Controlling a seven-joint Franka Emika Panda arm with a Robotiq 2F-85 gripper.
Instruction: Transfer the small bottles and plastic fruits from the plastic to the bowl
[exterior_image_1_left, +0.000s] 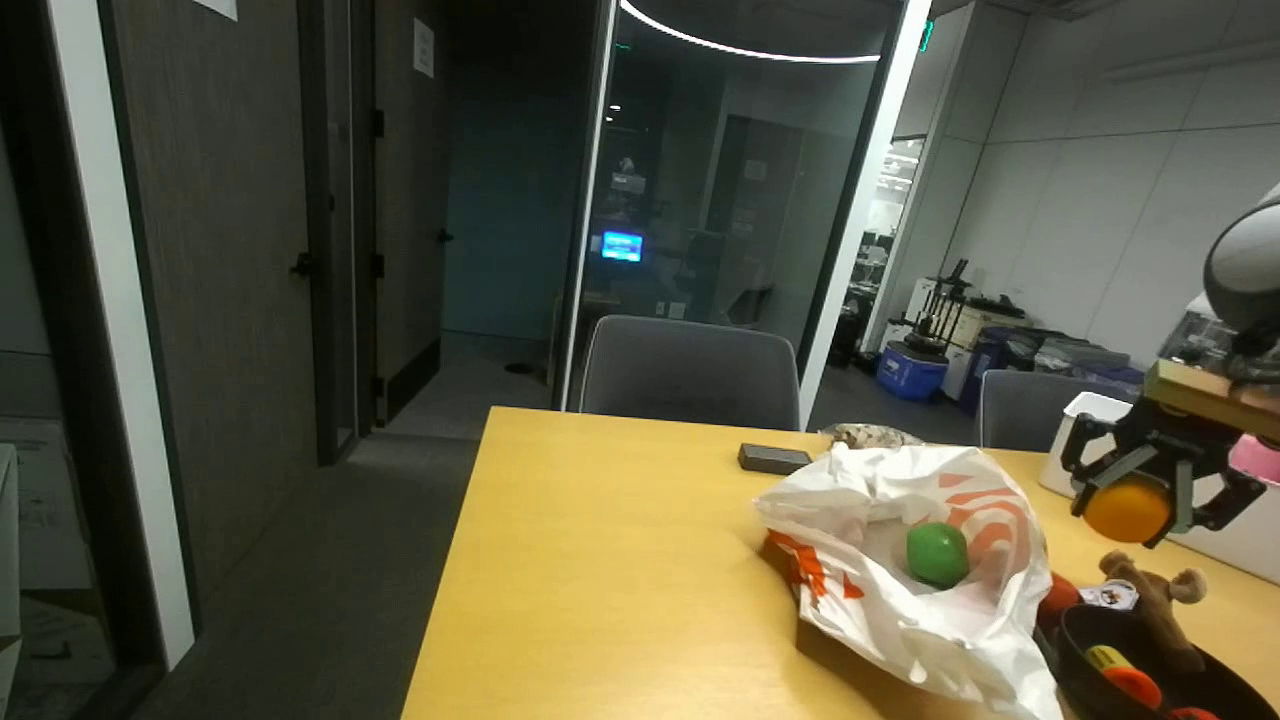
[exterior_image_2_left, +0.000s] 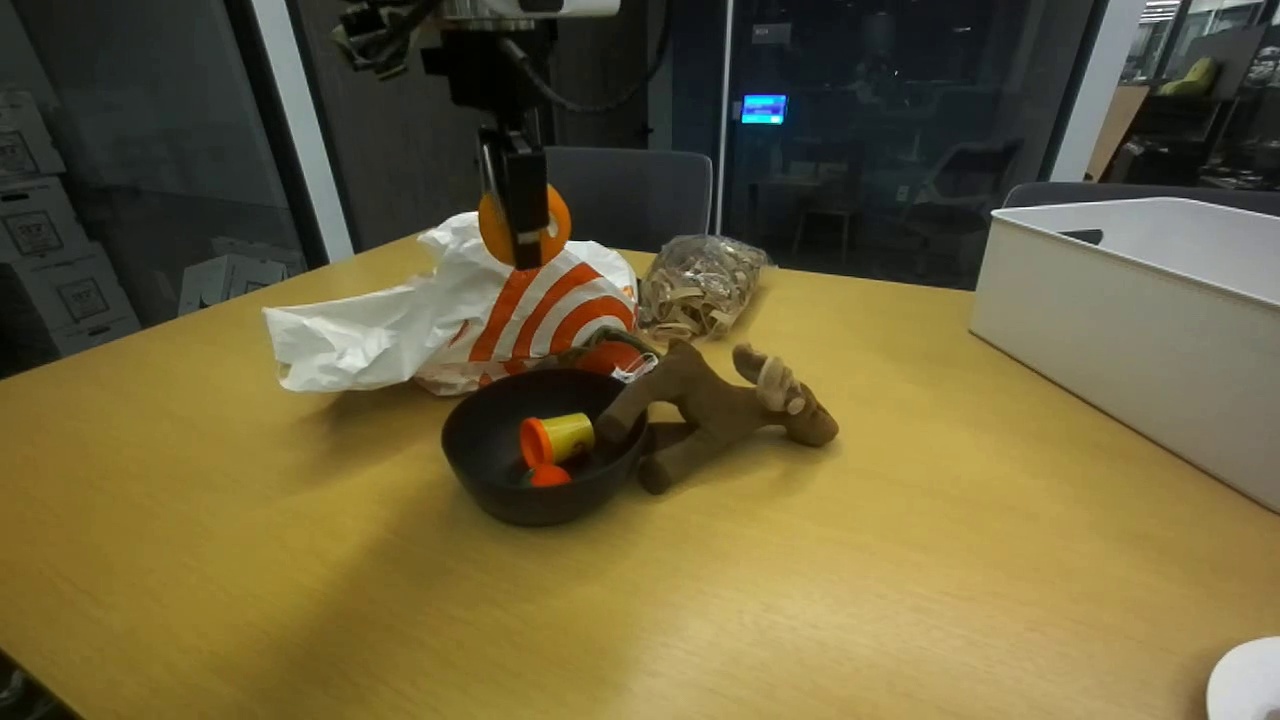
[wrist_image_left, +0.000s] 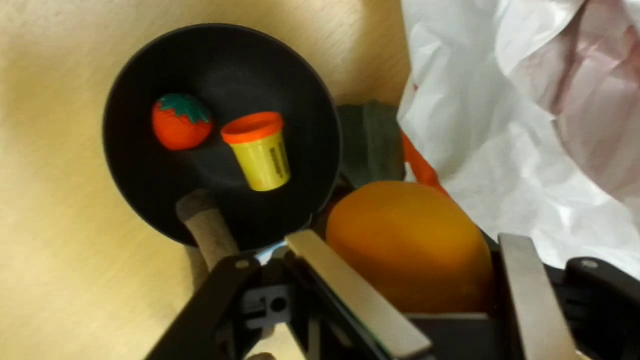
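My gripper (wrist_image_left: 407, 240) is shut on an orange plastic fruit (wrist_image_left: 405, 220), held in the air above the table beside the black bowl (wrist_image_left: 235, 80). The gripper (exterior_image_1_left: 1125, 515) and the bowl (exterior_image_2_left: 480, 465) also show in the exterior views. In the bowl lie a small yellow tub with an orange lid (wrist_image_left: 262, 160) and a red fruit with a green top (wrist_image_left: 181, 130). The white plastic bag (exterior_image_1_left: 850, 520) lies open beside the bowl, with a green fruit (exterior_image_1_left: 937, 555) inside. The bag also shows in the wrist view (wrist_image_left: 460, 130); its deeper inside is hidden.
A brown stuffed animal (exterior_image_2_left: 720, 400) leans on the bowl with a leg over the rim. A red round thing (exterior_image_2_left: 608, 357) sits behind the bowl. A clear bag of bands (exterior_image_2_left: 700, 290), a white bin (exterior_image_2_left: 1120, 330) and a dark block (exterior_image_1_left: 773, 459) stand around.
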